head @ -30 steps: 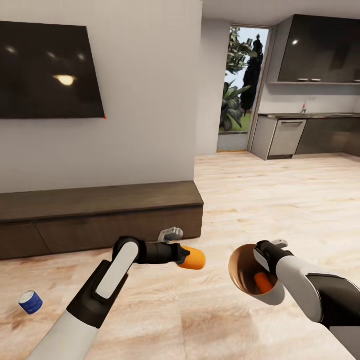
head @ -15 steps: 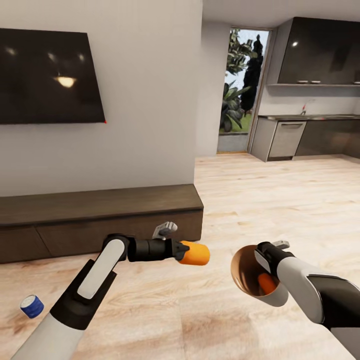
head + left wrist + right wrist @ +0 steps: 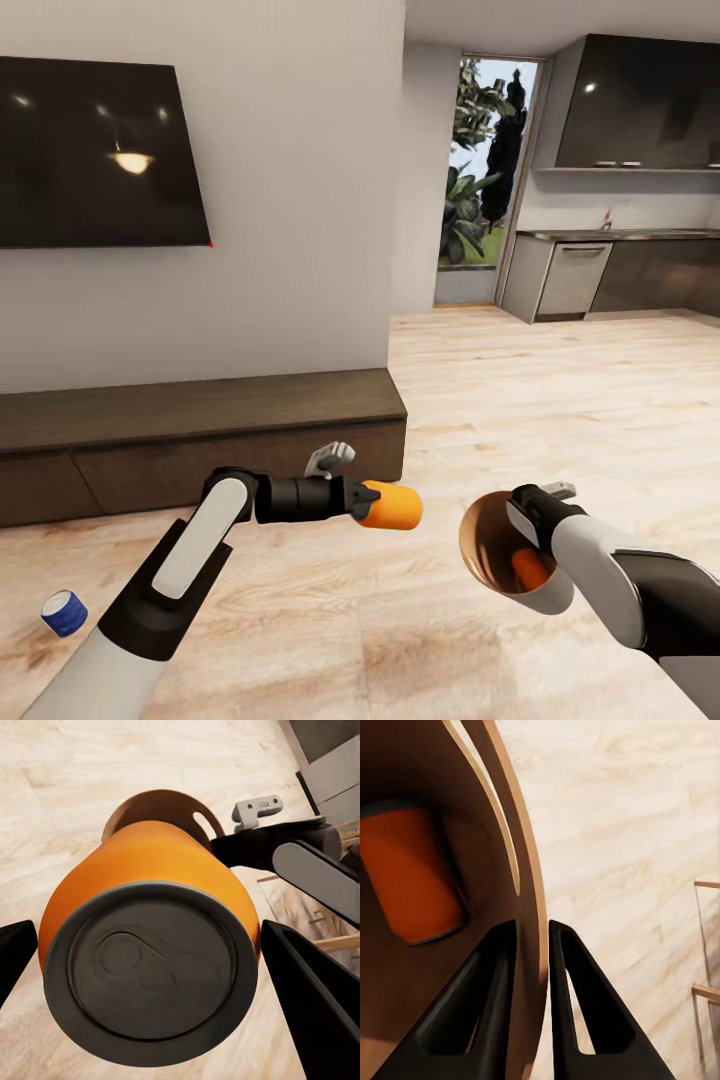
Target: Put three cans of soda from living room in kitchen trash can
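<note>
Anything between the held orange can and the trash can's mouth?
Nothing: in the head view only bare wood floor shows between the orange can and the trash can.

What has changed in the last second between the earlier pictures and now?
The left gripper, holding an orange can, moved slightly up and toward the trash can. The right gripper still clamps the bin's rim, one orange can inside. The blue can stays on the floor.

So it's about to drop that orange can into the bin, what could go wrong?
The can in the left gripper hangs beside the bin, not over its opening, so releasing now would drop it on the floor. The right gripper pinches only the bin's thin wall, so it might slip or tip.
</note>
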`<state>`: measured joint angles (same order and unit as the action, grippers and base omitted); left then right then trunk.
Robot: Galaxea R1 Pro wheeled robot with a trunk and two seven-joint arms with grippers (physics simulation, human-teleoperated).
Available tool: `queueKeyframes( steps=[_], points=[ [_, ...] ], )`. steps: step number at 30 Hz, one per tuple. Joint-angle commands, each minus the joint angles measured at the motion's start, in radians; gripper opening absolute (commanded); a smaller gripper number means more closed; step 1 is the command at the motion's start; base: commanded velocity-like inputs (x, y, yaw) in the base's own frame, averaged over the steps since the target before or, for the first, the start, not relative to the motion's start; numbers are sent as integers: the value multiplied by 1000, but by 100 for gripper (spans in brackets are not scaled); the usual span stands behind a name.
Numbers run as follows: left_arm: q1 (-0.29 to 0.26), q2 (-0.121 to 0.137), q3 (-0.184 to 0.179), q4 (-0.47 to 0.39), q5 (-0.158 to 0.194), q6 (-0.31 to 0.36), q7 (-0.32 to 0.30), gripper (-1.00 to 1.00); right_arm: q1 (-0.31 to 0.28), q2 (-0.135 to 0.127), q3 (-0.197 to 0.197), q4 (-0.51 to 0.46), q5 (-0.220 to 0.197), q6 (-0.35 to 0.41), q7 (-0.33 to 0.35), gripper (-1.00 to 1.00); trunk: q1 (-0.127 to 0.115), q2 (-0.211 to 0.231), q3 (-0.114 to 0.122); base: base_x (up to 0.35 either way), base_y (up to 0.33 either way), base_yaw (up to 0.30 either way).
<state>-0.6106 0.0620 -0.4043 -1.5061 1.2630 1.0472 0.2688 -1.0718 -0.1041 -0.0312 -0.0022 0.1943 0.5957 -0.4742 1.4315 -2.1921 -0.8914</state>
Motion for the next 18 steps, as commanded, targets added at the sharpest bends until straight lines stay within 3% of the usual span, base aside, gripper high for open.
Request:
queueKeyframes(
  steps=[1,18],
  points=[
    [0,-1,0,-1,0,0,0,-100,0,0,16,-1,11,3,2,-100,0,0,0,0,0,0],
    [-5,-20,-2,-24,1,0,-2,-100,1,86,18,6,13,3,2,-100,0,0,0,0,0,0]
  ],
)
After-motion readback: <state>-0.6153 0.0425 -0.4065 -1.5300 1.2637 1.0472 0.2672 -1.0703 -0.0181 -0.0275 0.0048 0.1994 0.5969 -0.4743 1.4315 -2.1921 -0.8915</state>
